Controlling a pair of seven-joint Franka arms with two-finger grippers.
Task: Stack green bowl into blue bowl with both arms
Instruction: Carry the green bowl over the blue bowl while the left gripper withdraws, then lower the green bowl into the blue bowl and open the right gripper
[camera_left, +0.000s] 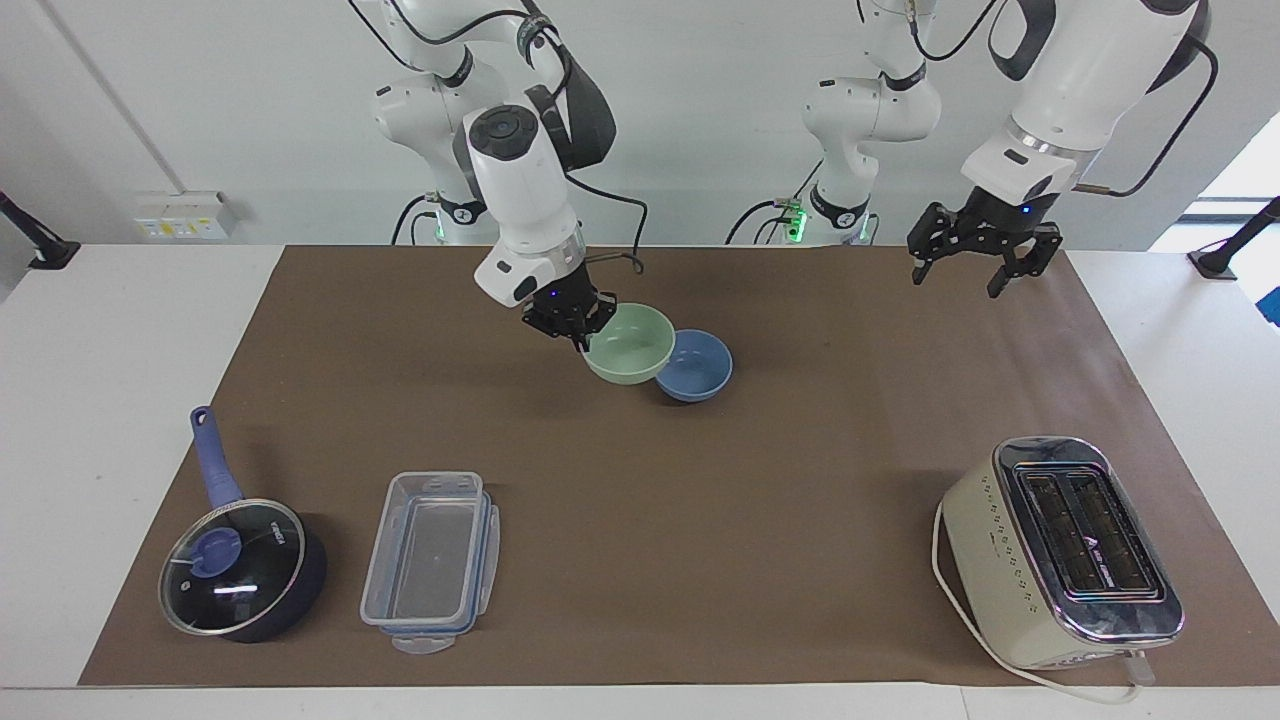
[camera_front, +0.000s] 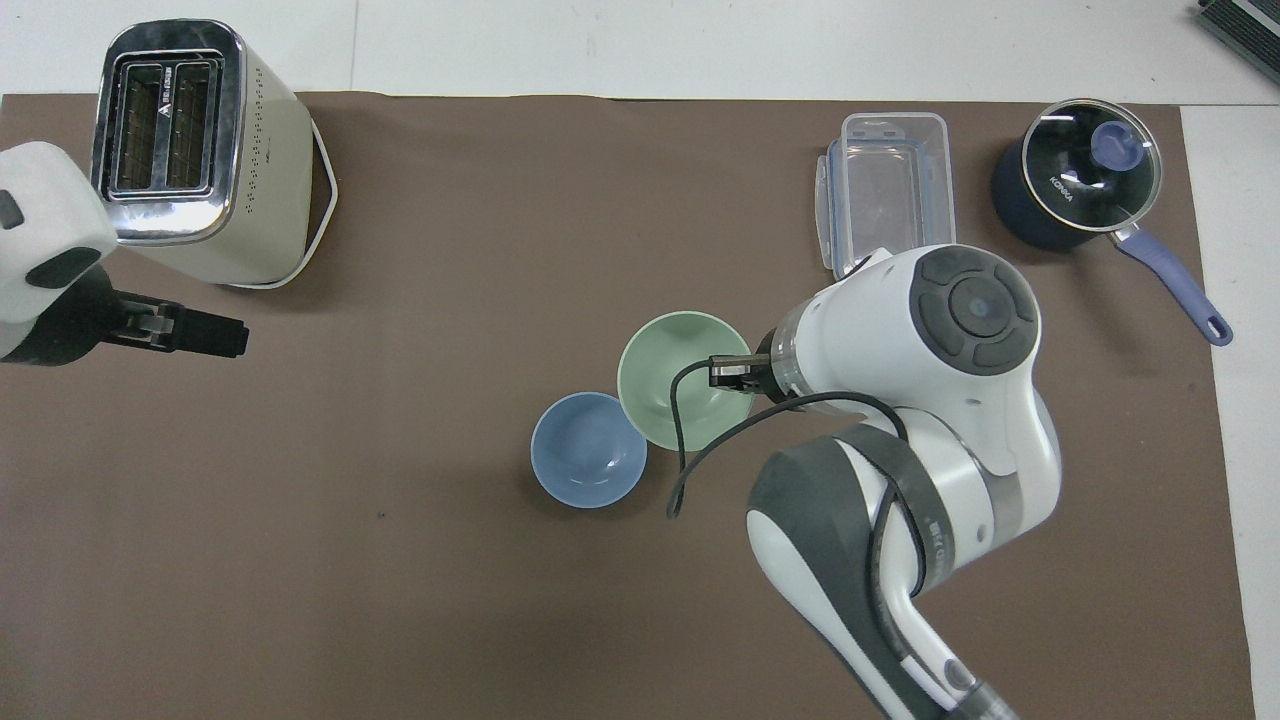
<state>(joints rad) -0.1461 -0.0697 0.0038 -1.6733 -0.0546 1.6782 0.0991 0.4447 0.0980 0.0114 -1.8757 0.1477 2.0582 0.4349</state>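
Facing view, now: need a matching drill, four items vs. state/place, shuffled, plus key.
Items
1. green bowl
2. blue bowl
3. left gripper
4. saucepan

States
A. sits on the brown mat, nothing gripping it
B. open, holding nothing, up over the mat at the left arm's end
C. held by its rim in the right gripper, up in the air beside the other bowl
D. glass lid on, beside the clear container

Pairs: 1-C, 2-A, 3-B, 4-D
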